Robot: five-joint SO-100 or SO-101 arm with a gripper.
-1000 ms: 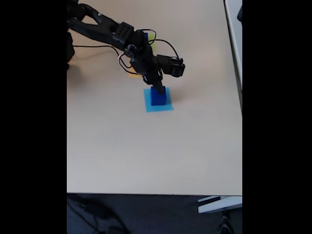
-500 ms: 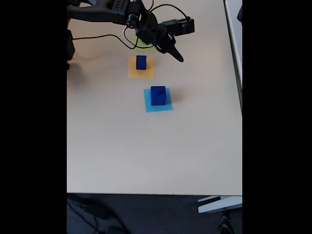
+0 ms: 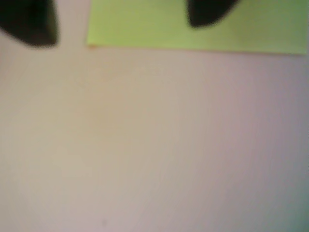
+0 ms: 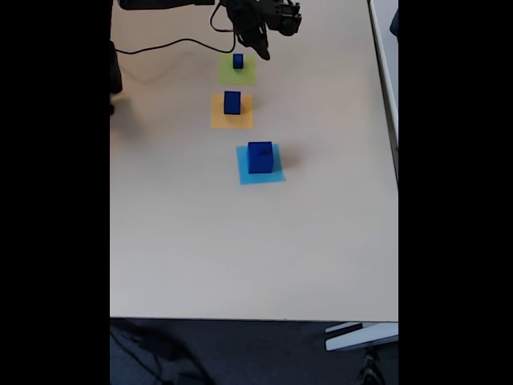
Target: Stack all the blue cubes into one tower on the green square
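— Where is your gripper [image 4: 263, 54] sitting in the fixed view?

— At the top of the table [image 4: 240, 241], around 12 o'clock of the frame. Its dark tip hangs just beside the green square [image 4: 238, 70], at about 2 o'clock from it.

— And the cubes you care about?

— You have three, in a line. The smallest blue cube [image 4: 238, 61] stands on the green square, at roughly 8 o'clock from your gripper, apart from it. The middle blue cube [image 4: 232, 103] stands on the orange square [image 4: 232, 112], at 6 o'clock from the green one. The largest blue cube [image 4: 260, 157] stands on the light blue square [image 4: 260, 165], further toward 6 o'clock.

— How do your fingers stand?

— In the wrist view your two fingertips [image 3: 29, 24] are spread well apart at 11 and 1 o'clock, with nothing between them. One overlaps the green square [image 3: 145, 24]; the other is over bare table [image 3: 145, 145].
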